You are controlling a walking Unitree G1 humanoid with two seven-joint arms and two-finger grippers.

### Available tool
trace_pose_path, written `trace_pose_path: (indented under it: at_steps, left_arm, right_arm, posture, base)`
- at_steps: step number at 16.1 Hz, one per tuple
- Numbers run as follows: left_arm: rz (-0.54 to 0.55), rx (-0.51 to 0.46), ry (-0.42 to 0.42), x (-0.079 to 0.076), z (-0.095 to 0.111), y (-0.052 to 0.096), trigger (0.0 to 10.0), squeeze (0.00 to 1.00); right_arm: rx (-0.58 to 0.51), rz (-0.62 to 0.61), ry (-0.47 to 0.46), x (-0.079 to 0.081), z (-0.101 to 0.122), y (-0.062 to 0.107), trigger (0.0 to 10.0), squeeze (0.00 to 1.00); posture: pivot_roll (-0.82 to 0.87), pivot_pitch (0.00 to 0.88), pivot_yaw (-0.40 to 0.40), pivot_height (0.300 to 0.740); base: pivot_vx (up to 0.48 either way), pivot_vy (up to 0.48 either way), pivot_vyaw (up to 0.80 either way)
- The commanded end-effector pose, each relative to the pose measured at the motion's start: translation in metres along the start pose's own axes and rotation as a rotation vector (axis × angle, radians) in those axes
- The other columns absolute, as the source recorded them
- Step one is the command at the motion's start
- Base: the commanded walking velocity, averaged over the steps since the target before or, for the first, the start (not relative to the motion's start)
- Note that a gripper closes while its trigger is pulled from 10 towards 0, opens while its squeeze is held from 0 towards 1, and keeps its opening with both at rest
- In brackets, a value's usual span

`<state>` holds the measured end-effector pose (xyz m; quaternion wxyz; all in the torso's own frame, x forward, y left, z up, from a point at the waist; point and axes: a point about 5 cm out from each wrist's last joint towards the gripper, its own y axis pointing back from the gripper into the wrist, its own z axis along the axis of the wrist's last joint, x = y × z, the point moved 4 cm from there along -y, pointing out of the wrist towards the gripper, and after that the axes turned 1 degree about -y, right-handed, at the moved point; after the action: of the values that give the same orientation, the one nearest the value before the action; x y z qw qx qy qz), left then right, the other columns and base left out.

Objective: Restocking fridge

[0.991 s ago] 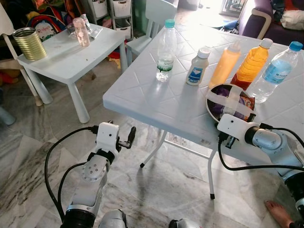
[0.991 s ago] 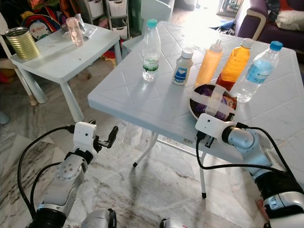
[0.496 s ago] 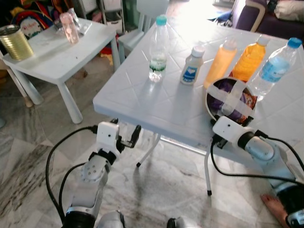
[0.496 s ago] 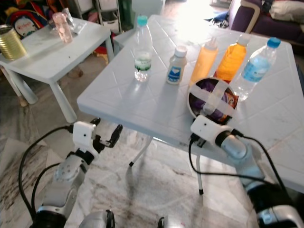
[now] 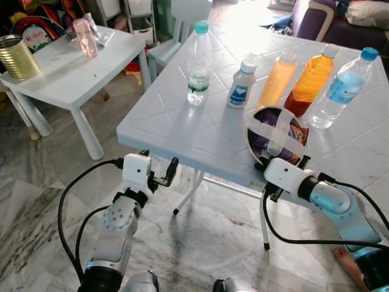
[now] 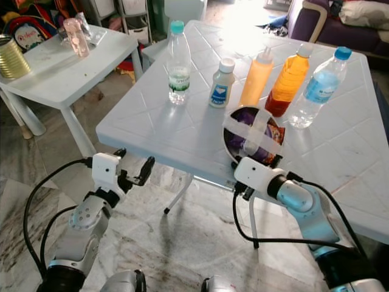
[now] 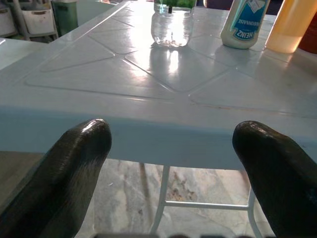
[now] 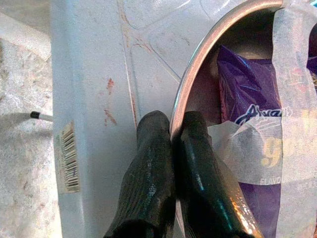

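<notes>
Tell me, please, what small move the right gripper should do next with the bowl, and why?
Probably lift the bowl a little and draw it off the table. The right gripper is shut on the bowl's metal rim, one finger inside and one outside, and the bowl already tilts at the table's near edge. The left gripper is open just off the table edge and could support it.

White tables (image 5: 182, 115) stand on marble floor (image 5: 36, 201).
</notes>
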<state>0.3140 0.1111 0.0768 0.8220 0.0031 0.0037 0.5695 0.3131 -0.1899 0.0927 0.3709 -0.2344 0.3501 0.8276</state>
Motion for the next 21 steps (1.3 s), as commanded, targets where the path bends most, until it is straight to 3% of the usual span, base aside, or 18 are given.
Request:
trace_pose_path:
  at_steps: [1, 2, 3, 4, 6, 7, 8, 9, 15, 16, 17, 18, 21]
  left_arm:
    - [0.0, 0.015, -0.002, 0.0, -0.002, -0.001, 10.0, 0.0]
    - [0.002, 0.018, -0.002, 0.0, -0.003, -0.001, 10.0, 0.0]
    - [0.006, 0.022, -0.001, 0.001, -0.003, -0.002, 10.0, 0.0]
    - [0.011, 0.023, 0.002, 0.002, -0.003, -0.003, 10.0, 0.0]
    - [0.013, 0.024, 0.004, 0.001, -0.003, -0.004, 10.0, 0.0]
    - [0.013, 0.025, 0.005, 0.001, -0.004, -0.003, 10.0, 0.0]
    - [0.013, 0.026, 0.006, 0.001, -0.004, -0.003, 10.0, 0.0]
    - [0.014, 0.029, 0.008, 0.001, -0.005, -0.002, 10.0, 0.0]
    - [0.013, 0.034, 0.017, -0.001, -0.005, -0.004, 10.0, 0.0]
    - [0.013, 0.036, 0.018, -0.001, -0.005, -0.004, 10.0, 0.0]
    - [0.013, 0.039, 0.02, -0.001, -0.005, -0.005, 10.0, 0.0]
    - [0.016, 0.049, 0.021, -0.001, -0.007, -0.005, 10.0, 0.0]
    - [0.012, 0.064, 0.019, -0.002, -0.01, -0.004, 10.0, 0.0]
  right_arm:
    - [0.04, 0.099, -0.038, 0.022, -0.012, 0.001, 0.0, 0.0]
    - [0.045, 0.096, -0.03, 0.02, -0.013, 0.001, 2.2, 0.0]
    - [0.053, 0.095, -0.021, 0.019, -0.014, 0.002, 3.4, 0.0]
    - [0.062, 0.091, -0.013, 0.017, -0.016, 0.003, 10.0, 0.0]
    - [0.077, 0.081, -0.018, 0.014, -0.019, 0.004, 10.0, 0.0]
    - [0.092, 0.068, -0.019, 0.011, -0.022, 0.005, 10.0, 0.05]
    - [0.096, 0.056, -0.018, 0.008, -0.023, 0.006, 10.0, 0.4]
    - [0.099, 0.04, -0.018, 0.005, -0.024, 0.006, 10.0, 1.0]
    - [0.114, -0.029, 0.042, -0.027, -0.025, 0.013, 10.0, 1.0]
    - [0.115, -0.027, 0.048, -0.029, -0.025, 0.013, 10.0, 0.95]
    - [0.115, -0.016, 0.049, -0.029, -0.025, 0.014, 10.0, 0.63]
    - [0.12, 0.012, 0.066, -0.028, -0.027, 0.014, 10.0, 0.0]
    - [0.131, 0.067, 0.063, -0.032, -0.031, 0.016, 10.0, 0.0]
  posture:
    - [0.02, 0.075, -0.004, 0.74]
    - [0.02, 0.075, -0.004, 0.74]
    - [0.02, 0.074, -0.005, 0.74]
    - [0.02, 0.073, -0.005, 0.74]
    - [0.03, 0.073, -0.004, 0.74]
    - [0.03, 0.073, -0.004, 0.74]
    - [0.03, 0.074, -0.003, 0.74]
    - [0.03, 0.074, -0.002, 0.74]
    - [0.03, 0.075, 0.002, 0.74]
    - [0.03, 0.075, 0.002, 0.74]
    - [0.02, 0.077, 0.003, 0.74]
    - [0.03, 0.077, 0.004, 0.74]
    - [0.03, 0.077, 0.004, 0.74]
  base:
    - [0.0, 0.0, 0.0]
    - [0.0, 0.0, 0.0]
    - [0.0, 0.0, 0.0]
    - [0.0, 0.0, 0.0]
    - [0.0, 0.0, 0.0]
    - [0.0, 0.0, 0.0]
    - [0.0, 0.0, 0.0]
    - [0.0, 0.0, 0.0]
    - [0.0, 0.0, 0.0]
    - [0.0, 0.0, 0.0]
    - [0.0, 0.0, 0.0]
    - [0.0, 0.0, 0.0]
    - [0.0, 0.0, 0.0]
